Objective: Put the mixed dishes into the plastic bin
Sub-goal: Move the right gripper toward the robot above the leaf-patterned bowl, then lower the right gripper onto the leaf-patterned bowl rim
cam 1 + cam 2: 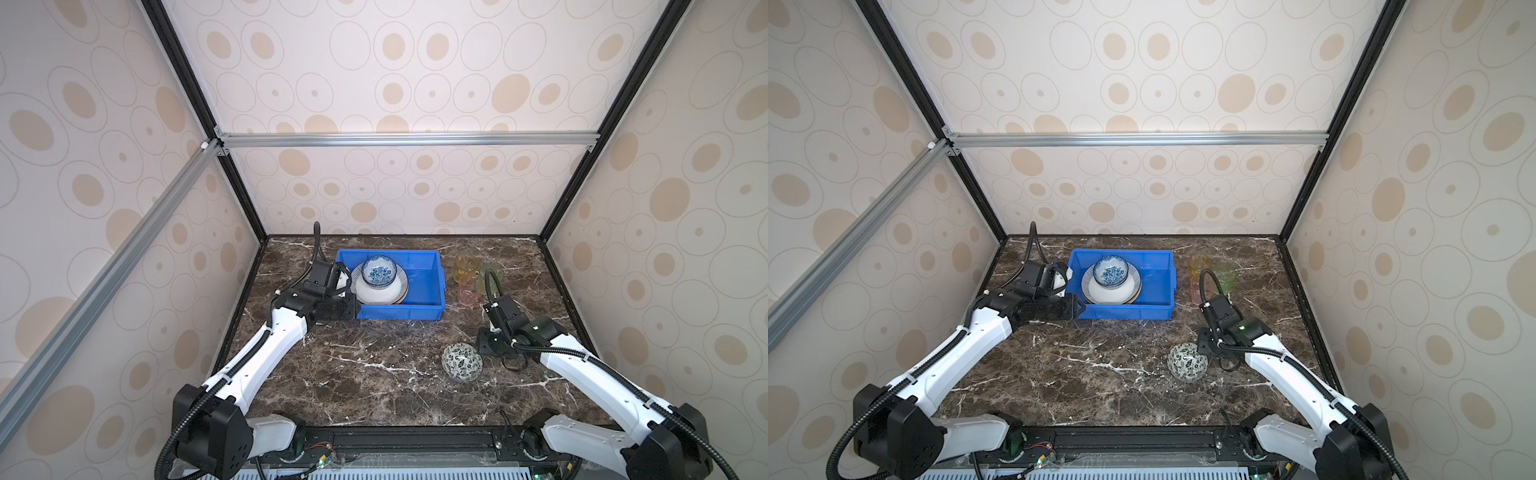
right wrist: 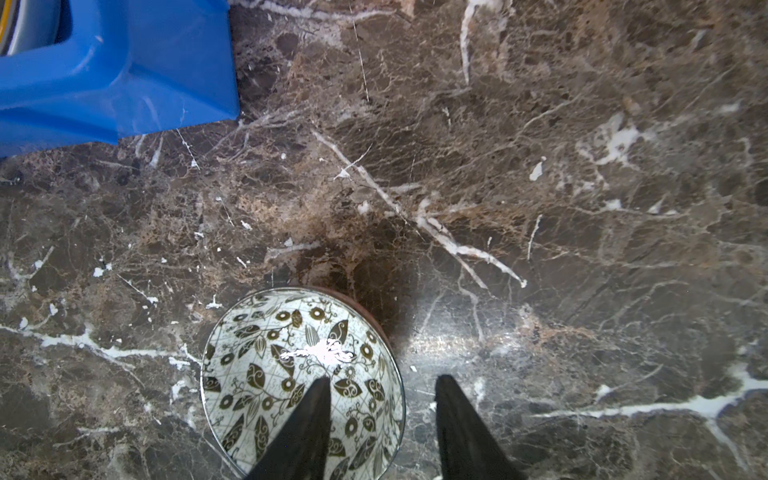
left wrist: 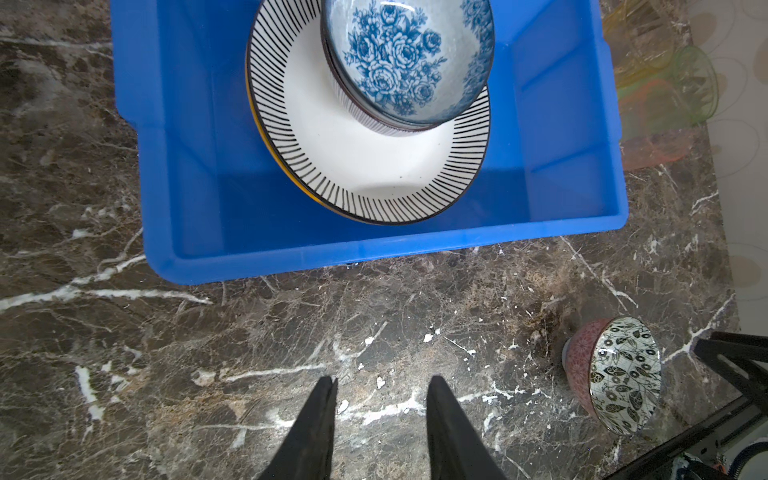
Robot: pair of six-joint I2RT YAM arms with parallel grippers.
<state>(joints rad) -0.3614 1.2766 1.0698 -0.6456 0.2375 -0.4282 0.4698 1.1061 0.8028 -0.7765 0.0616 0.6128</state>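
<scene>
Start with the right gripper: its jaws stand apart and hold nothing. The leaf-patterned bowl sits upright on the marble table directly beneath it. One finger hangs over the bowl's inside and the other outside its wall, so the rim on that side lies between them. The wrist view does not show whether either finger touches the rim. The bowl is round, so no long axis constrains the grip. A pinch on the wall is the likely next step.

In both top views the bowl lies near the front right of the table, well apart from the left gripper. Treat the right arm as the nearer one. The left gripper's jaws also stand apart and empty, over bare table just beside the front left corner of the plastic bin.

The bin lies behind and to the left of the bowl, with its long axis running across the table. It holds:

- a striped-rim plate stacked on a yellow-edged plate;
- the blue floral bowl on top, with what appears to be a second bowl nested under it.

The right half of the bin floor is bare.

The yellow tumbler, green tumbler and pink tumbler stand on the table just right of the bin, outside it.
</scene>
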